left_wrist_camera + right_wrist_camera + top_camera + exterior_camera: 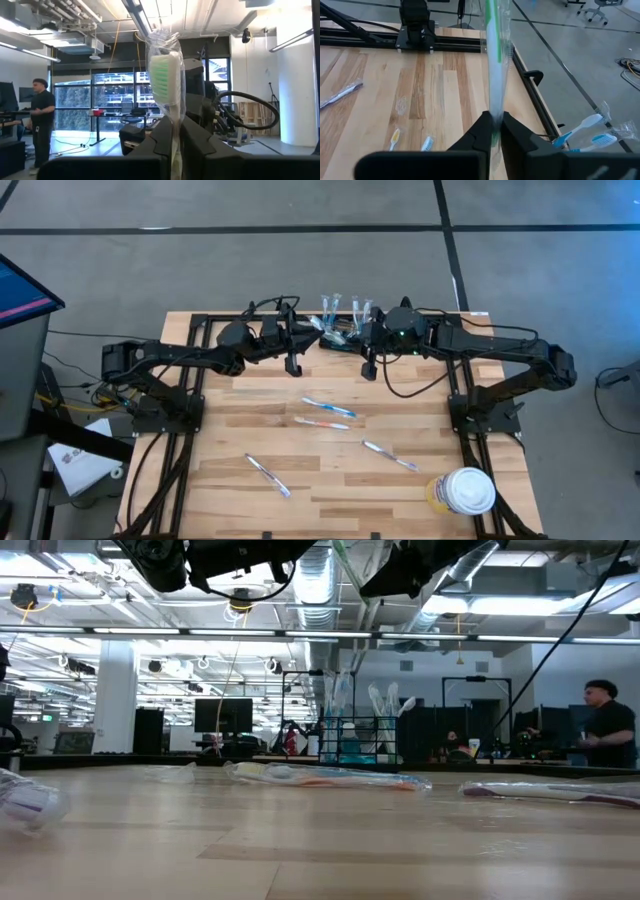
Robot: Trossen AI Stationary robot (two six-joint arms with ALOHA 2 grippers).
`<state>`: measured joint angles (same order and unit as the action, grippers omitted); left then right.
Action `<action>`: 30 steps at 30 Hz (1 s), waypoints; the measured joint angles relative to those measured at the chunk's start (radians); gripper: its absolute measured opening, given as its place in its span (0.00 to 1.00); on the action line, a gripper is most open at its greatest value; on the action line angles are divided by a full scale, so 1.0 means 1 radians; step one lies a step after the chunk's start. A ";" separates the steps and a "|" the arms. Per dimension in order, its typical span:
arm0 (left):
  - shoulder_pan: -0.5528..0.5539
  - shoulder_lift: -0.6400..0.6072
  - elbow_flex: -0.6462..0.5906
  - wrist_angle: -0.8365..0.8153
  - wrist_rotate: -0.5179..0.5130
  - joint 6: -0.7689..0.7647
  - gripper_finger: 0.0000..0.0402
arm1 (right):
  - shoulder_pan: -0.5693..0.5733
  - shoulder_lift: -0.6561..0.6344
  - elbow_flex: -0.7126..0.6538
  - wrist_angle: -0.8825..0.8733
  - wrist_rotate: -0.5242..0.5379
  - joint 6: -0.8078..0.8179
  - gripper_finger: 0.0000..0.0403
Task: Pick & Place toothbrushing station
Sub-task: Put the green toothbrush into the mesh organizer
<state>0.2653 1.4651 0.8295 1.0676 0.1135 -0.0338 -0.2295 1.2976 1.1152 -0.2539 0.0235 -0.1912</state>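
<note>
The black wire-mesh holder (345, 322) stands on its base at the table's far edge with several wrapped toothbrushes upright in it; it also shows in the low view (352, 745). My left gripper (318, 332) and right gripper (352, 336) meet just in front of it, raised above the table. Each is shut on a green-and-white toothbrush in a clear wrapper (166, 75) (495, 55). It is one and the same brush. My left gripper pinches the wrapped toothbrush's neck below the head (173, 122) between its two fingers. The green-bristled head stands out beyond the fingertips, clear of the table. My right gripper pinches the wrapped toothbrush's handle (495, 112) between its two fingers. The handle runs on beyond the fingertips, clear of the table.
Several wrapped toothbrushes lie on the wood: two at the middle (328, 407), one toward the right (390, 455), one near the front left (268, 475). A white-lidded yellowish tub (465, 490) stands at the near right corner. A person (605, 725) stands in the room behind.
</note>
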 joint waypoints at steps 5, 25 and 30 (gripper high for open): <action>0.006 0.000 0.000 0.000 0.001 0.001 0.01 | 0.000 0.000 0.000 -0.001 0.000 0.000 0.12; 0.137 0.000 -0.001 -0.158 0.097 -0.026 0.01 | -0.036 0.000 -0.001 -0.034 0.002 0.000 0.26; 0.171 0.001 -0.001 -0.207 0.097 -0.019 0.01 | -0.036 0.000 -0.001 -0.029 0.002 0.000 0.28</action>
<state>0.4362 1.4664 0.8288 0.8607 0.2105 -0.0529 -0.2653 1.2979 1.1141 -0.2827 0.0253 -0.1913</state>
